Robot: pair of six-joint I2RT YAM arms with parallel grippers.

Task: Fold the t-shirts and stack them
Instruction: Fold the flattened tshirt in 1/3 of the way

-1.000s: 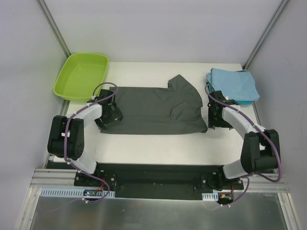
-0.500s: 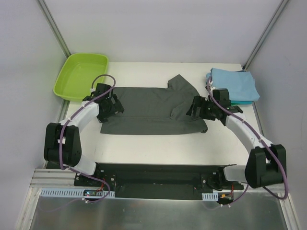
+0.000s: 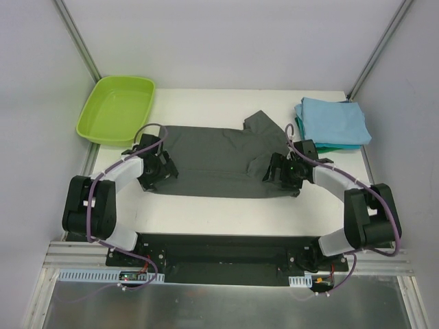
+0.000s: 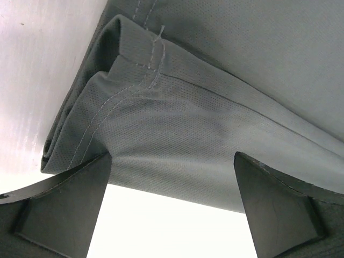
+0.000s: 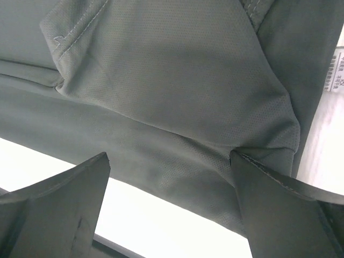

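The dark charcoal-grey t-shirt (image 3: 219, 157) lies folded lengthwise across the middle of the table, one sleeve sticking up at the back right. My left gripper (image 3: 159, 171) is open at the shirt's near left corner; in the left wrist view its fingers (image 4: 64, 204) straddle the folded hem (image 4: 177, 145). My right gripper (image 3: 278, 171) is open at the near right corner; the cloth edge (image 5: 177, 161) lies between its jaws. A folded light blue shirt (image 3: 334, 120) lies on a teal one (image 3: 341, 147) at the back right.
A lime-green plastic tub (image 3: 116, 108) stands at the back left corner, empty. The white table (image 3: 219, 209) ends at a black rail near the arm bases. Grey walls enclose the sides.
Both grippers moved toward the near edge of the grey shirt, the right one inward onto its right corner. The shirt's near right corner has shifted and bunched slightly.
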